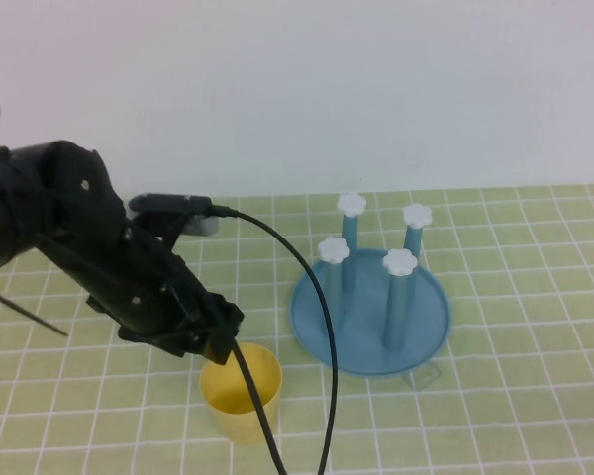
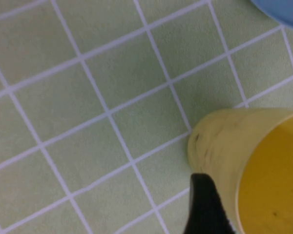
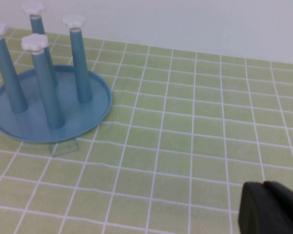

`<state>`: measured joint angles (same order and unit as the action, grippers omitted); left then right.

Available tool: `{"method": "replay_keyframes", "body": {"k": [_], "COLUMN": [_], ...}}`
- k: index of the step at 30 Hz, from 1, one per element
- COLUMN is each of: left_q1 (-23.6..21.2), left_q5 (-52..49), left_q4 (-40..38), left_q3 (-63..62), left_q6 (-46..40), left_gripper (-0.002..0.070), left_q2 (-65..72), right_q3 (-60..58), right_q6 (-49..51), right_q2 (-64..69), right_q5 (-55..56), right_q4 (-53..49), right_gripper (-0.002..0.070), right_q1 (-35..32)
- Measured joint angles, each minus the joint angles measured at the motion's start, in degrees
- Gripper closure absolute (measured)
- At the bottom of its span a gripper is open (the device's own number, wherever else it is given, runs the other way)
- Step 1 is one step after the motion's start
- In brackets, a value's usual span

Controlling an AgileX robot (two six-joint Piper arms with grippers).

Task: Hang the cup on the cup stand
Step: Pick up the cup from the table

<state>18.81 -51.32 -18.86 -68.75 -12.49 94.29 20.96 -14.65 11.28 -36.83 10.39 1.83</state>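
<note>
The pale-yellow cup (image 1: 246,394) stands upright, mouth up, on the green checked cloth near the front. My left gripper (image 1: 222,344) reaches down to its rim from the left. In the left wrist view the left gripper (image 2: 251,195) is open: one black finger (image 2: 205,207) lies along the outside of the cup (image 2: 224,141) wall, the other shows only as a dark edge over the inside. The blue cup stand (image 1: 426,336) sits to the cup's right, its white-capped pegs bare. My right gripper (image 3: 264,191) is shut, high over the cloth, right of the stand (image 3: 88,122).
A black cable (image 1: 317,336) arcs from the left arm down across the cloth, between the cup and the stand. A small clear tag (image 1: 426,377) lies at the stand's front edge. A white wall (image 1: 376,89) closes off the back.
</note>
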Motion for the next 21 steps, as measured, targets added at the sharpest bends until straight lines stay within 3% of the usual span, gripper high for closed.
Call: {"method": "replay_keyframes", "body": {"k": [7, 12, 16, 21], "left_q1": [0.9, 1.0, 1.0, 1.0], "left_q5": [0.6, 1.3, 1.4, 1.1], "left_q4": [-1.0, -1.2, -1.2, -1.2], "left_q3": [0.0, 0.0, 0.0, 0.0], "left_q6": [0.0, 0.0, 0.0, -0.6], "left_gripper": [0.0302, 0.0349, 0.0425, 0.0594], "left_q2": [4.6, 6.7, 7.2, 7.2], "right_q3": [0.0, 0.0, 0.0, 0.0], "right_q6": [0.0, 0.0, 0.0, 0.0], "right_q2": [0.0, 0.0, 0.0, 0.0], "right_q5": [-0.7, -0.9, -0.9, -0.9], "right_q4": [0.0, 0.0, 0.0, 0.0], "right_gripper": [0.0678, 0.0678, 0.0678, 0.0678], "right_q1": [0.0, 0.0, 0.0, 0.0]}}
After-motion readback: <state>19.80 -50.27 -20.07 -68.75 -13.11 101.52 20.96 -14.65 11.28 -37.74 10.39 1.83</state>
